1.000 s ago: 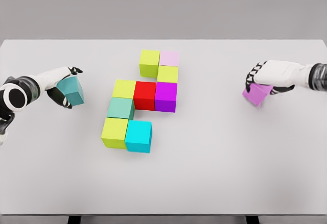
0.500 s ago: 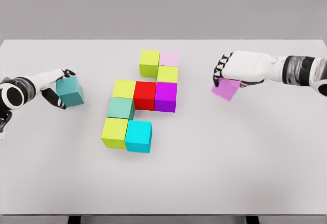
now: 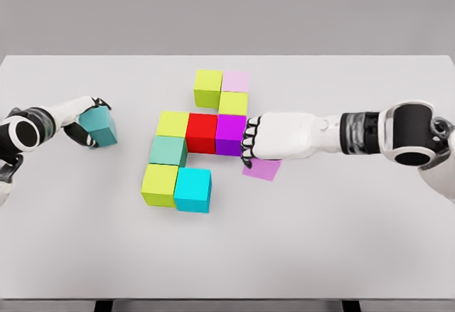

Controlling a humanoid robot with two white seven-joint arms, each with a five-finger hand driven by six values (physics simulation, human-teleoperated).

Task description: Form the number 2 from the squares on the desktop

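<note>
Coloured cubes form a cluster mid-table: a yellow-green cube [image 3: 207,87] and a pale pink cube [image 3: 235,81] at the top, a yellow-green cube [image 3: 233,103] below them, then a row of yellow-green [image 3: 173,123], red [image 3: 202,131] and purple [image 3: 230,133]. Under that row sit a sea-green cube [image 3: 168,150], a yellow-green cube [image 3: 160,183] and a cyan cube [image 3: 193,188]. My right hand [image 3: 253,143] is shut on a violet cube [image 3: 261,168], held just right of the purple one. My left hand [image 3: 87,123] is shut on a teal cube [image 3: 99,126] at the left.
The white table [image 3: 341,241] spans the view, with its front edge at the bottom. My right forearm [image 3: 355,133] stretches across the right half of the table above its surface.
My right hand has carried the violet cube leftward and slightly nearer, from the right side to beside the purple cube. The left hand with the teal cube has barely shifted.
</note>
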